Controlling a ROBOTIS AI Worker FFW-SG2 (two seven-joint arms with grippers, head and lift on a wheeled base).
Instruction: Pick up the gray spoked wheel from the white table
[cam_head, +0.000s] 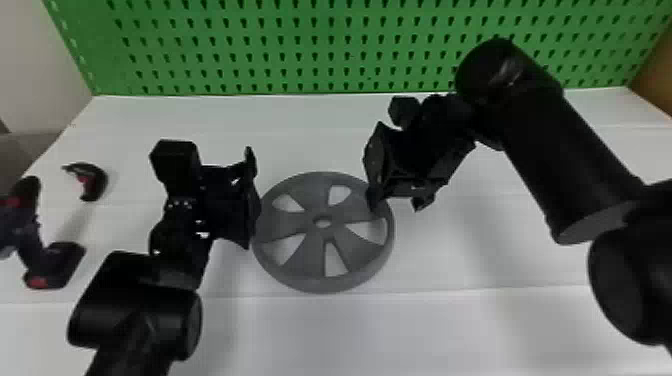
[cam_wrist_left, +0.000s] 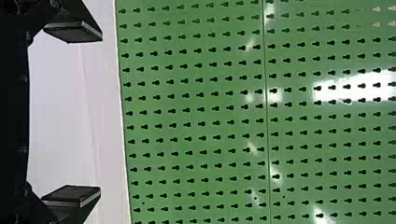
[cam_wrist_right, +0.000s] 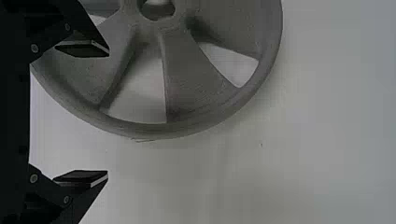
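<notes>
Approach step in hand, by my reading, nothing gripped: right hand (cam_wrist_right: 107, 114), partly open, needs lowering so its black fingers straddle the rim before closing, and a one-sided hold could let the wheel tip. Gray spoked wheel (cam_head: 311, 252) lies flat on the white desk (cam_head: 475, 330), its right rim by the right hand; in the wrist view one finger overlaps the spokes and the other is beyond the rim, contact uncertain. Left hand (cam_wrist_left: 101, 114), spread wide and also empty, is just beside the left rim, facing the green pegboard (cam_wrist_left: 196, 130).
</notes>
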